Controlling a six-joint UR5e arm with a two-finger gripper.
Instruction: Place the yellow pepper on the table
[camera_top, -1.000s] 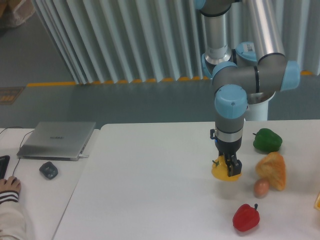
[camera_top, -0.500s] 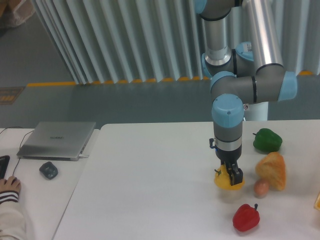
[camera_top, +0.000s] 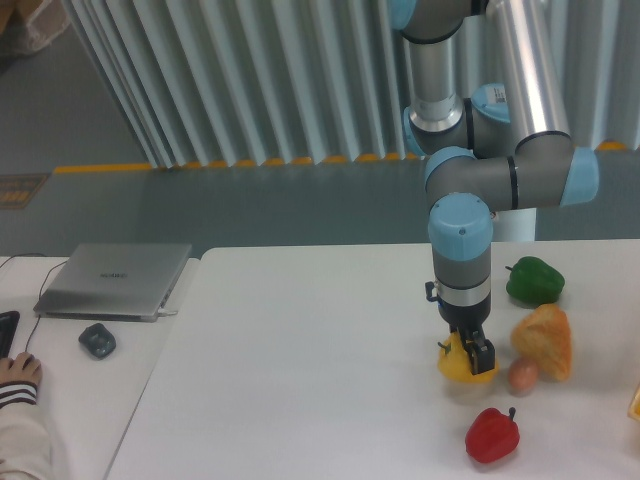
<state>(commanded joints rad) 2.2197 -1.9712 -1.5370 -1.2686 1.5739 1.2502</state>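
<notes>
Gripper: the gripper (camera_top: 474, 352) pointed straight down and its two fingers were closed on the yellow pepper (camera_top: 464, 364).
Fingers: one dark finger (camera_top: 482, 354) showed in front of the pepper; the other was hidden behind it.
Yellow pepper: it was small, round, shiny and bright yellow, with a bit of dark stem near the top on the left side.
Where the pepper was: it sat low over the table (camera_top: 300, 370), on the right part of it. A soft shadow lay just under it. I could not tell if it touched the table or hung just above it.
Arm: the grey and blue arm (camera_top: 462, 240) came down from above the pepper.
Next to the pepper: a small pinkish ball (camera_top: 522, 376) was just beside it on the right, and an orange-yellow wedge (camera_top: 545, 340) stood next to the ball.
Other peppers: a green pepper (camera_top: 534, 281) was farther back on the right, and a red pepper (camera_top: 492, 435) was near the front.
Containers: no bowl or box with things in it showed.
Side desk: a grey laptop (camera_top: 115, 280) lay shut on the pale desk (camera_top: 80, 410) to the left, with a dark mouse (camera_top: 97, 341) near it.
</notes>
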